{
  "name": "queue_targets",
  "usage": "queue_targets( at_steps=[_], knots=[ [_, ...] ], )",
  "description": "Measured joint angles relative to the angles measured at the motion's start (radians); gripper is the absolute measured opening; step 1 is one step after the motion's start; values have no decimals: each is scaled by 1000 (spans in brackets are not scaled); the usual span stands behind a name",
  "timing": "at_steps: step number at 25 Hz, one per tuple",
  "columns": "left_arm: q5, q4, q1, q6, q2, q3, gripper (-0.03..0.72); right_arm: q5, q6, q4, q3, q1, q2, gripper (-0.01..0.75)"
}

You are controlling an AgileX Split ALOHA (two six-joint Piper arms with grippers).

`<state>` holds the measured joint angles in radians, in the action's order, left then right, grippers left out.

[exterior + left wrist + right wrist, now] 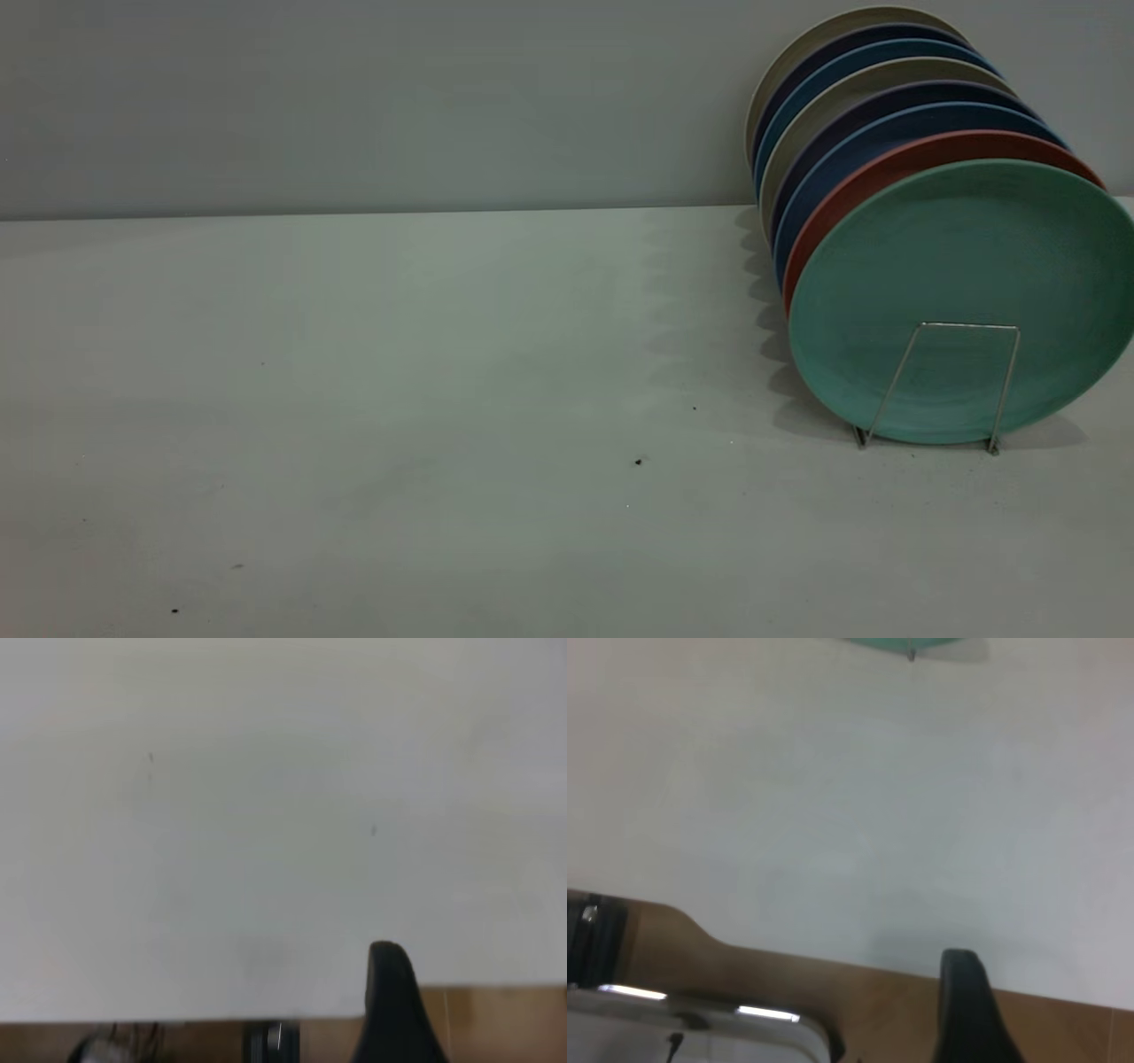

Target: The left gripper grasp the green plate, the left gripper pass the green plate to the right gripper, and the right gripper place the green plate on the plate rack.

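the round matte teal-green plate [961,297] already stands on edge at the front of the thin silver wire plate rack [952,385], its face toward the camera and one trapezoid loop crossing its lower half. behind it leans a row of like plates, a salmon-pink plate [895,168] touching it, then blue plates [873,133] and pale grey ones further back. the rack sits at the right end of the pale grey counter [399,399], near the back wall.

neither arm shows in the exterior view. the left claw [390,1010] shows one black finger at the counter's near edge, looking over bare surface with no plate in sight; i cannot tell whether it is spread or pressed together. the right claw [970,1010] likewise shows one black finger at the counter's edge, well apart from the plate, whose rim and a rack foot peek in at the far end of its view; its state i cannot tell either.

the right arm looks nearer the plate. judging by how things lie, the placing seems done. the counter is flat, matte, with a few dark specks [638,462], and wide open room left of the rack.
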<state>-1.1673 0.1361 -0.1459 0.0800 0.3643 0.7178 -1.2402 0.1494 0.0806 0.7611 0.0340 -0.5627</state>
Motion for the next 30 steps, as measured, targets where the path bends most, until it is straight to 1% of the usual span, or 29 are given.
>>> queue_targets(
  at_steps=[7, 10, 13, 17, 24, 30],
  knots=[
    [0, -6, 1, -25, -261, -55, 508, 0, 45, 26, -174, 0, 290, 459],
    [0, -14, 42, 4, -331, -92, 508, 0, 50, 29, -237, 0, 347, 459],
    [0, -32, 79, 18, -372, -143, 508, 32, 53, 44, -251, 0, 354, 459],
    [0, -37, 88, 21, -386, -186, 508, 93, 61, 69, -282, 6, 355, 459],
    [22, -32, 123, 52, -387, -229, 508, 102, 63, 72, -288, 6, 355, 459],
    [28, -29, 128, 54, -387, -230, 508, 103, 63, 72, -289, 6, 355, 459]
  ],
)
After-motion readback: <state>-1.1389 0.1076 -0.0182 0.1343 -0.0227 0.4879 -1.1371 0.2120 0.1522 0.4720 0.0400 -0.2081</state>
